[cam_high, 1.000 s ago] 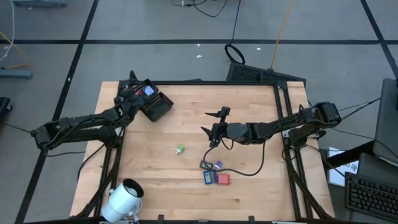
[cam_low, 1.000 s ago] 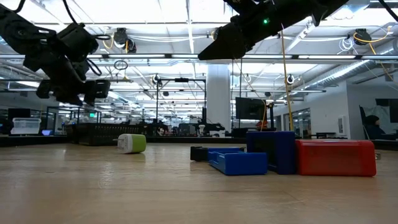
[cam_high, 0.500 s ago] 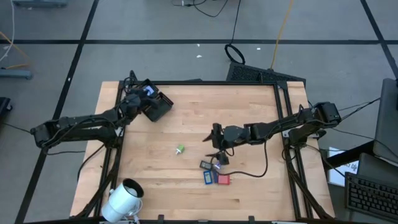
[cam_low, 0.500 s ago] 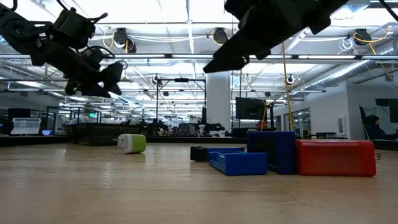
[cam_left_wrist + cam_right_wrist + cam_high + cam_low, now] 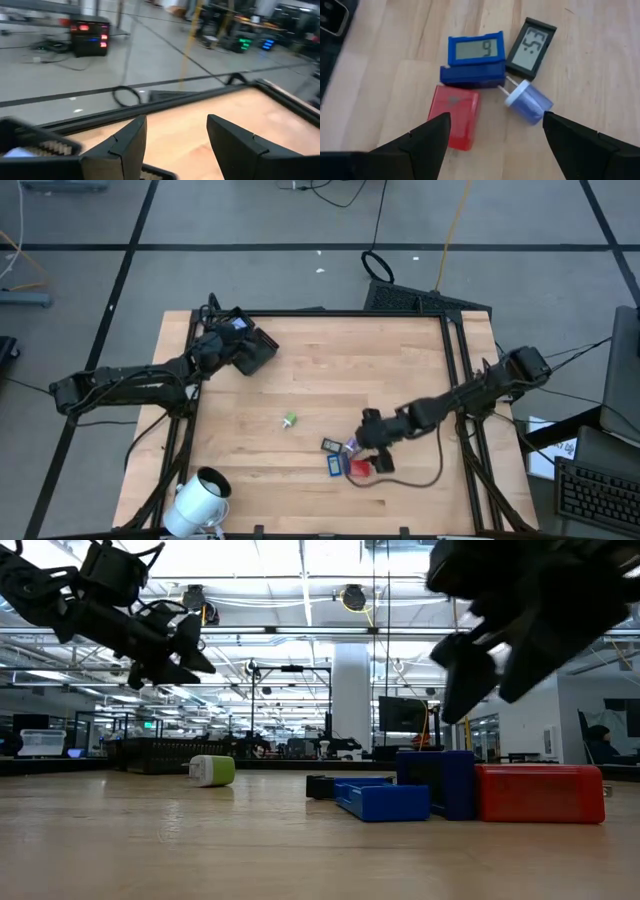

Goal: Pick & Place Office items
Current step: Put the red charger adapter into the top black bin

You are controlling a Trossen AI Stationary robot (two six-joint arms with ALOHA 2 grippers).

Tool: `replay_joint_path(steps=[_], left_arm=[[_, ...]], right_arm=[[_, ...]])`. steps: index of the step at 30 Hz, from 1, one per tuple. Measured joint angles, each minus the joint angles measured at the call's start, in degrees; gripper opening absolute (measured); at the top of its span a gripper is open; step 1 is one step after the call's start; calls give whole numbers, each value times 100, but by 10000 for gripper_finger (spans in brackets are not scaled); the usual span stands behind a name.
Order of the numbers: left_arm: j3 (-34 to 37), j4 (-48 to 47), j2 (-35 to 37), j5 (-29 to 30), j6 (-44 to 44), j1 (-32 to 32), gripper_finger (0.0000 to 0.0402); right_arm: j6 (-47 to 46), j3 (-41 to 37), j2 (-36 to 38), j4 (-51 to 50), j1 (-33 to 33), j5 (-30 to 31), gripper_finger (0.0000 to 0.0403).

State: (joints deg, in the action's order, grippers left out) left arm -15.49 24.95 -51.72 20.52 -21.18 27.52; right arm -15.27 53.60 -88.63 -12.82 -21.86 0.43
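The office items lie in a cluster near the table's middle right: a red block [image 5: 456,124], a blue display piece [image 5: 475,48] with a blue block [image 5: 472,75] beside it, a black display piece [image 5: 531,48] and a small blue-and-white plug [image 5: 529,102]. A green-and-white bit [image 5: 289,420] lies apart to their left. My right gripper [image 5: 495,145] hangs open above the cluster, slanting down, touching nothing. My left gripper [image 5: 177,145] stands open and about level above the black tray [image 5: 250,352] at the far left corner.
A large white cylinder [image 5: 200,498] lies at the near left corner. A black cable [image 5: 415,470] trails from the right arm across the wood beside the cluster. Bare wood stretches between the tray and the items.
My right gripper has swung from the table's middle toward the near right, come down and tipped downward until it hangs over the cluster. My left gripper has risen a little over the tray and tipped up from pointing down to about level. No item has moved.
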Motion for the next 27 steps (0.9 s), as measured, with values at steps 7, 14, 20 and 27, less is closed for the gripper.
replay_joint_path(steps=[7, 14, 20, 27], left_arm=[[0, 168, -2, -100, 421, -230, 242], [0, 819, 0, -99, 434, -382, 274], [-2, 949, 0, -96, 427, -408, 282], [-2, 969, -2, -95, 307, -408, 274]], right_arm=[[-814, -2, -257, -77, -521, 592, 306], [-1258, 2, -728, 381, -778, 253, 306], [-1368, -3, -720, 489, -948, 243, 306], [-1842, -4, -723, 766, -1052, 227, 306]])
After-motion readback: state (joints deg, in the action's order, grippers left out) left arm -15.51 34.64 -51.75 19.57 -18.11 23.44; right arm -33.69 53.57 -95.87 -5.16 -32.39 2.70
